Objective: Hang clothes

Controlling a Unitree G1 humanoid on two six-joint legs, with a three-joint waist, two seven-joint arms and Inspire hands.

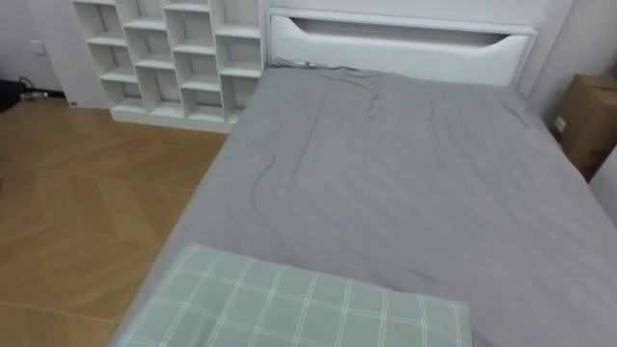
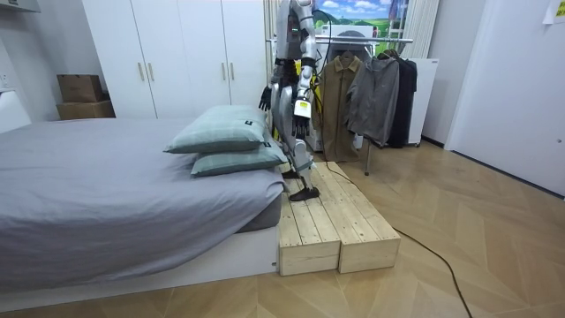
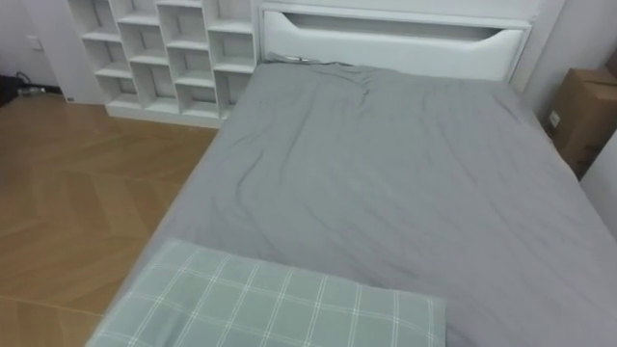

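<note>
In the room view I stand on a low wooden platform (image 2: 331,221) at the pillow end of the bed, facing over it, with a clothes rack (image 2: 362,39) behind me. On the rack hang an olive coat (image 2: 338,95), a grey jacket (image 2: 374,95) and a dark garment (image 2: 405,88). My right hand (image 2: 264,95) hangs in front of me toward the bed, fingers loose and holding nothing. At my near side my left hand (image 2: 301,122) hangs low. The grey bed sheet (image 1: 405,183) lies bare and slightly wrinkled.
A green checked pillow (image 1: 289,308) lies just below me, stacked on a second one (image 2: 238,162). White cube shelves (image 1: 174,58) stand at the far left, a white headboard (image 1: 395,43) ahead, a cardboard box (image 1: 590,120) at the right. White wardrobes (image 2: 177,57) line the wall.
</note>
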